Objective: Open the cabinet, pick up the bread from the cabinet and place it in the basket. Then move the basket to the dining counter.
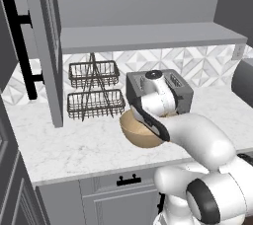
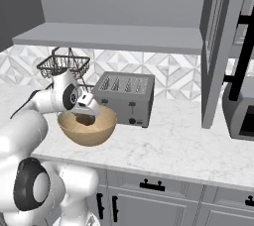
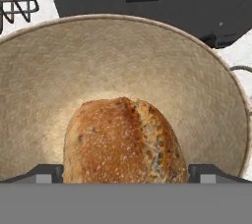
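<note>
The tan basket stands on the marble worktop in front of the toaster. My gripper reaches down into it from above and is closed on the bread. The golden-brown bread is held in the bowl, between my two fingertips. The grey wall cabinet stands open: its door is swung out, with the black bar handle showing, and the grey shelf is bare. The dining counter is out of view.
A dark toaster sits right behind the basket. A black wire two-tier rack stands to its left by the tiled backsplash. A dark appliance sits at the right. Grey drawers lie under the worktop.
</note>
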Tool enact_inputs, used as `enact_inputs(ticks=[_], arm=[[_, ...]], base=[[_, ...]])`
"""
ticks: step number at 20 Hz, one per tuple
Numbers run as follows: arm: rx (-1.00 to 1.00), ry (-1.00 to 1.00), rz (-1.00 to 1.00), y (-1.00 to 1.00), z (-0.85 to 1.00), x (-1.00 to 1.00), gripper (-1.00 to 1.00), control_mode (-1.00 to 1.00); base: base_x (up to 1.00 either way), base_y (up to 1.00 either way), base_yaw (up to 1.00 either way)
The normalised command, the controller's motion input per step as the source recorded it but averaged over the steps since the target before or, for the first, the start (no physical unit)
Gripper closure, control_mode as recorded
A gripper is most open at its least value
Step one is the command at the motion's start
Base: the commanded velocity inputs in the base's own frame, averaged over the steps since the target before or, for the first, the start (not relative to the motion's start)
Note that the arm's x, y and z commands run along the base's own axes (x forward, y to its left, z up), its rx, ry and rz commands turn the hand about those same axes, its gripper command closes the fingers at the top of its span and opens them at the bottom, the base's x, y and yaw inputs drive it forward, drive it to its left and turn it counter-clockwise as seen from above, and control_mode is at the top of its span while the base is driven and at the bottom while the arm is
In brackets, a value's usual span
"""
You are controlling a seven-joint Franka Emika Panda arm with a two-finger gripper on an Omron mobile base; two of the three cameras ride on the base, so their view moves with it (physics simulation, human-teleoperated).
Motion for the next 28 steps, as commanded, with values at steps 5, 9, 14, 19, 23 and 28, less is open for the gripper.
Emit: enact_inputs(ticks=[5, 9, 14, 19, 23, 28], arm=[[0.00, 0.09, 0.00, -0.09, 0.00, 0.43, -1.00, -1.00], [0.00, 0.01, 0.00, -0.13, 0.00, 0.41, -1.00, -1.00], [0.01, 0.00, 0.00, -0.09, 0.00, 0.33, -1.00, -1.00], [0.00, 0.03, 0.00, 0.00, -0.01, 0.03, -1.00, -1.00], [0.00, 0.13, 0.00, 0.00, -0.03, 0.00, -1.00, -1.00], [0.00, 0.04, 0.00, 0.00, -0.22, 0.00, -1.00, -1.00]], base=[[0.00, 0.00, 0.00], [0.00, 0.00, 0.00], [0.00, 0.00, 0.00], [0.00, 0.00, 0.00], [0.00, 0.00, 0.00], [0.00, 0.00, 0.00]])
